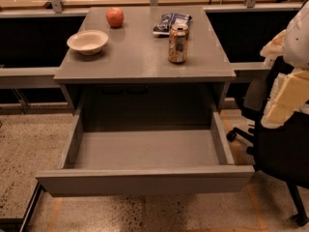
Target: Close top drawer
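Note:
The top drawer (145, 180) is pulled far out of the grey cabinet (145, 57). Its flat grey front faces me at the bottom of the camera view, and its inside (147, 149) is bare. My gripper (286, 99), cream-coloured on a white arm, hangs at the right edge of the view. It is to the right of the drawer's right side wall, higher than the drawer, and not touching it. No lower drawers show.
On the cabinet top stand a white bowl (88, 41), a red apple (115, 17), a drink can (178, 43) and a blue snack bag (170, 22). A black office chair (277, 144) stands right of the drawer, under my arm. The floor is speckled.

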Controlling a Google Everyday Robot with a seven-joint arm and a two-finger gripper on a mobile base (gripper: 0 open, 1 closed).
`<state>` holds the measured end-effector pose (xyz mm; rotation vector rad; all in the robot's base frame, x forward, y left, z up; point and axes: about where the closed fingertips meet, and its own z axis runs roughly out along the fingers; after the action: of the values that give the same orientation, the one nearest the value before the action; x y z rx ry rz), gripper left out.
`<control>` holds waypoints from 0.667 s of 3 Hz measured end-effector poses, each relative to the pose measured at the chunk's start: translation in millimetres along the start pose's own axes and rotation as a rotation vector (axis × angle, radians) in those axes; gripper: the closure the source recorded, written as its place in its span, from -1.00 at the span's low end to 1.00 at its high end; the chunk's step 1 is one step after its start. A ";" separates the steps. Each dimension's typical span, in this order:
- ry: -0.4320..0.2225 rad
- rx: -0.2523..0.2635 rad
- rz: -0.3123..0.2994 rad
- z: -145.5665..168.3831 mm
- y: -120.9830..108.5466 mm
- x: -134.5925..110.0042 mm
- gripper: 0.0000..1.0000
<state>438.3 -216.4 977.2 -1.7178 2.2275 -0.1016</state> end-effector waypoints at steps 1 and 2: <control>-0.003 -0.027 0.034 20.0 5.0 13.4 -0.24; 0.018 -0.104 0.052 56.3 15.3 37.2 0.25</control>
<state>432.5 -239.8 912.3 -1.7160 2.3265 0.0113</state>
